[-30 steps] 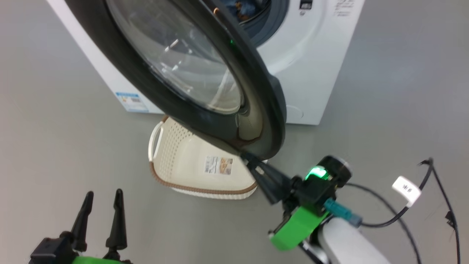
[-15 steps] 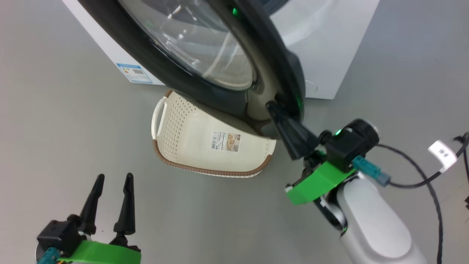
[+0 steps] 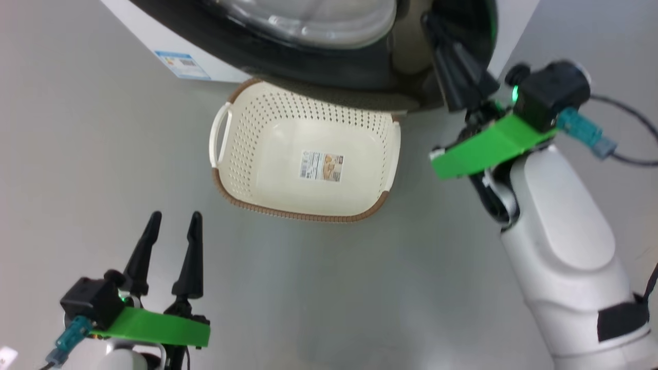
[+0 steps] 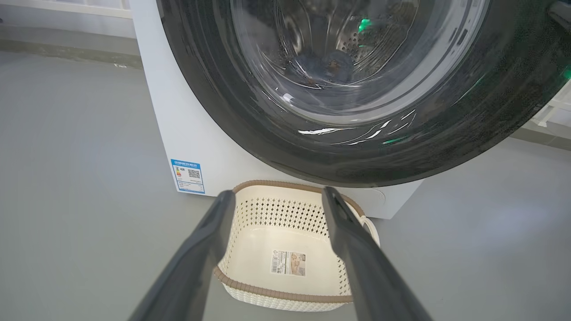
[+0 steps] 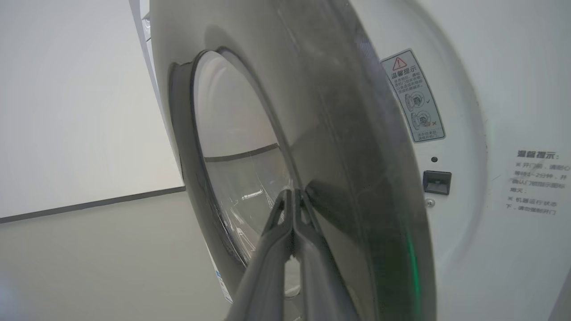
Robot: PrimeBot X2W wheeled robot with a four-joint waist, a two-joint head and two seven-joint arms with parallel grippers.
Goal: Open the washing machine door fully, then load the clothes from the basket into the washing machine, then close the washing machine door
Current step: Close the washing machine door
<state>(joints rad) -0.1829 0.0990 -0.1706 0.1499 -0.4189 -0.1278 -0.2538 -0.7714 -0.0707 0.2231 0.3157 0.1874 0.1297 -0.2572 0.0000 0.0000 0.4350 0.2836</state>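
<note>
head view, left to right.

- left gripper point(image 3: 176, 215) sits low at left over the grey floor point(image 3: 92, 154). jaws released, the two dark fingers spread, nothing between them. well apart from the basket. in the left wrist view the same gripper point(image 4: 277, 192) looks toward the basket and the machine.
- blue energy sticker point(image 3: 182, 64) sits low on the white washing machine point(image 3: 133, 25), at upper left.
- basket point(image 3: 247, 154) stands on the floor just before the machine, part of its far rim under the door. only the label sticker point(image 3: 321, 165) on its bottom lies inside. left wrist view agrees point(image 4: 285, 295).
- washing machine door point(image 3: 308, 77) runs along the top, its black rim and glass bowl overhanging the basket. in the right wrist view the door point(image 5: 348, 156) stands at an angle off the machine front, with the latch slot point(image 5: 437, 182) and warning label point(image 5: 412, 96) uncovered.
- clothes point(image 4: 329, 66): a dim bluish bundle seen through the door glass, inside the drum. print too blurred to read.
- right gripper point(image 3: 429, 23) is at upper right, white forearm point(image 3: 560, 231) below it. jaws clenched, fingers pressed together point(image 5: 292, 192), nothing held. tips lie at the door, by the edge of the glass; contact looks likely but cannot be confirmed.
</note>
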